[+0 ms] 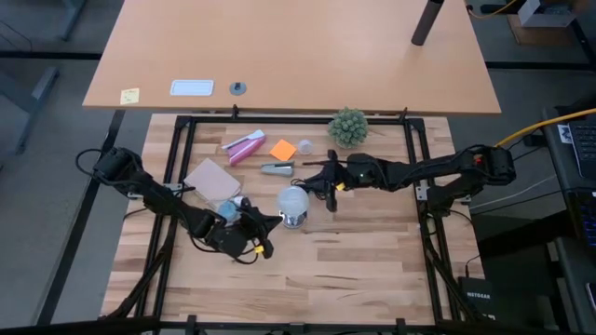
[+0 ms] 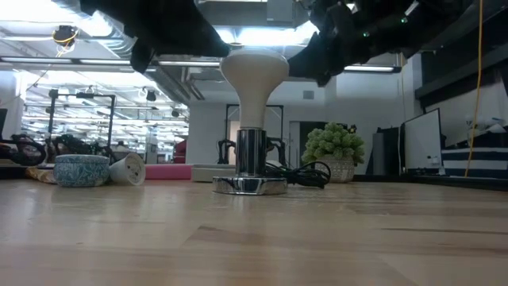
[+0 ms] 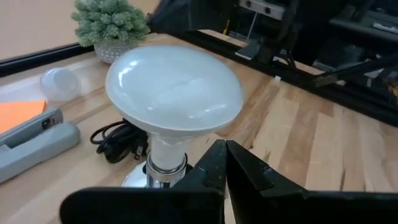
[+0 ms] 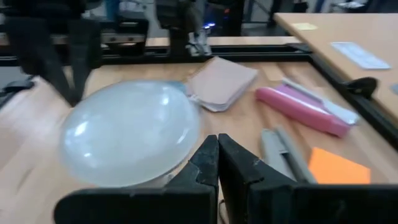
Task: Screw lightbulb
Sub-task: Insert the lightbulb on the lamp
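The white lightbulb (image 1: 292,199) stands upright with its base in the shiny metal socket (image 2: 250,159), which rests on its round foot (image 2: 249,186) mid-table. My left gripper (image 3: 225,150) is shut and hovers at the bulb's near-left side, about level with the dome, with a gap showing. My right gripper (image 4: 217,144) is shut too. It comes in from the table's right, its tips close by the dome's (image 4: 130,130) far-right edge. My right gripper's shut tips stand right at the rim of the bulb's dome (image 4: 194,146), coming level from the table's right. Whether they touch it I cannot tell. My left gripper touches nothing.
The socket's black cord (image 2: 303,173) lies coiled behind it. Farther back are a green plant ball (image 1: 347,126), a pink item (image 1: 244,146), an orange note (image 1: 282,149), a grey oblong item (image 1: 277,169), a tan pad (image 1: 212,177) and a small bowl (image 2: 82,170). The near half of the table is bare wood.
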You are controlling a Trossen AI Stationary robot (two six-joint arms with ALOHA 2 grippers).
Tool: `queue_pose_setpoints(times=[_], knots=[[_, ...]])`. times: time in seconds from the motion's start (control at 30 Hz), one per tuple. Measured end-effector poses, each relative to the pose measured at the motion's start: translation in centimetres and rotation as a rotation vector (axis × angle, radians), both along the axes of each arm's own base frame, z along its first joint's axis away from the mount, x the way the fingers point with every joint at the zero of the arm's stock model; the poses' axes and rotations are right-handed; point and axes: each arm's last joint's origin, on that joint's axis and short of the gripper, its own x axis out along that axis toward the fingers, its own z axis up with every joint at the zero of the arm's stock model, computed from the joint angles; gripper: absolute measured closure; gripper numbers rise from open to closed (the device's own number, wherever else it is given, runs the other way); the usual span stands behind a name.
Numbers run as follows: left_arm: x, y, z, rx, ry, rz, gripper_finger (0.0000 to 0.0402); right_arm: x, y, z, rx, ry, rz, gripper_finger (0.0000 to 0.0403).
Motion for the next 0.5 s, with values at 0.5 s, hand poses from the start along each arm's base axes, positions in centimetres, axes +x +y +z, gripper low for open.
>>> queue_pose_setpoints(times=[0.5], knots=[[0.23,0.63,0.04,0.014,-0.011,0.054,0.0400,-0.24,0.30,-0.70,0.087,0.077,0.059,0.0394]])
